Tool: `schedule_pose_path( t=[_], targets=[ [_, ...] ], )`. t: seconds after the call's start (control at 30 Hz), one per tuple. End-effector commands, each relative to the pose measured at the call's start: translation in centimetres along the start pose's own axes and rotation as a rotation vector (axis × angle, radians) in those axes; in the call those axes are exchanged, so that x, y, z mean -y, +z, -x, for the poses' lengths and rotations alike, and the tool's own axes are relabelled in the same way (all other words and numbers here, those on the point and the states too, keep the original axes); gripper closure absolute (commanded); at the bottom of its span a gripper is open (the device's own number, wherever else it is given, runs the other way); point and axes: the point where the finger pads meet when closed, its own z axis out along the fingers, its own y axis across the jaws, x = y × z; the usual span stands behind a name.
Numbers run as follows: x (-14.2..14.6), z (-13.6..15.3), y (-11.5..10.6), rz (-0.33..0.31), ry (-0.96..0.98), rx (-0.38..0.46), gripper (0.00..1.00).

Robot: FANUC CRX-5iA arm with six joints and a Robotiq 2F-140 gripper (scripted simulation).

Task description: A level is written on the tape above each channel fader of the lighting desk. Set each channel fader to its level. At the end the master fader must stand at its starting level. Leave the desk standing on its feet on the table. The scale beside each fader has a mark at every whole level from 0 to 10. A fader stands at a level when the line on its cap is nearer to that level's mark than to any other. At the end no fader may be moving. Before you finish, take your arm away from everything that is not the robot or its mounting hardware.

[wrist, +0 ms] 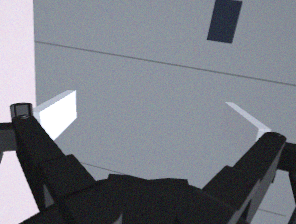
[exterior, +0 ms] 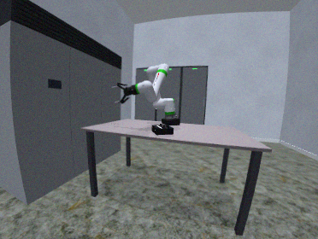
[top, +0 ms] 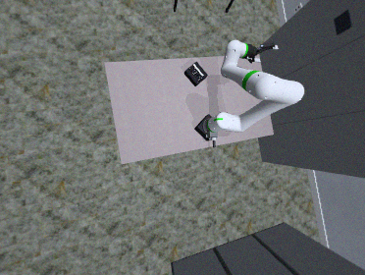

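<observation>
The lighting desk (top: 195, 76) (exterior: 162, 129) is a small black box standing on the pale table (top: 147, 108) (exterior: 205, 136), near its far edge in the overhead view. Its faders and tape labels are too small to read. My gripper (top: 273, 47) (exterior: 119, 94) (wrist: 149, 110) is open and empty. It is held high, out past the table's edge and well away from the desk, pointing at the grey cabinet wall (wrist: 150, 75). The wrist view shows only that wall between the spread fingers.
The arm's base (top: 207, 128) (exterior: 170, 121) stands on the table beside the desk. A large dark grey cabinet (top: 319, 88) (exterior: 51, 111) runs along the table's side, close to the gripper. A dark panel (wrist: 224, 20) is set in its wall.
</observation>
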Motion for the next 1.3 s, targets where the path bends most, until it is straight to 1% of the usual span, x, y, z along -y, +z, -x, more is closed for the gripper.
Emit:
schedule_pose_path(
  t=[0.0, 0.57, 0.67, 0.73, 0.77, 0.83, 0.87, 0.9, 0.93, 0.97, 1.1, 1.17, 1.23, 1.27],
  targets=[
    [0.0, 0.0, 0.0, 0.0, 0.0, 0.0, 0.0],
    [0.0, 0.0, 0.0, 0.0, 0.001, 0.0, 0.0],
    [0.2, 0.0, -0.3, -0.022, 0.012, 0.007, 0.0],
    [0.8, -0.1, -1.0, -0.068, 0.033, 0.02, 0.0],
    [1.4, -0.1, -1.5, -0.104, 0.048, 0.028, 0.0],
    [3.0, -0.4, -3.3, -0.203, 0.083, 0.045, 0.0],
    [3.0, -0.4, -3.3, -0.203, 0.083, 0.045, 0.0],
    [4.2, -0.7, -4.7, -0.267, 0.102, 0.052, 0.0],
    [4.2, -0.7, -4.7, -0.267, 0.102, 0.052, 0.0],
    [5.6, -1.0, -6.4, -0.34, 0.119, 0.056, 0.0],
    [5.6, -1.0, -6.4, -0.34, 0.119, 0.056, 0.0],
    [9.1, -1.9, -10.9, -0.509, 0.146, 0.057, 0.0],
    [9.1, -1.9, -10.9, -0.509, 0.146, 0.057, 0.0],
    [11.0, -2.4, -13.8, -0.602, 0.154, 0.053, 0.0]
  ],
)
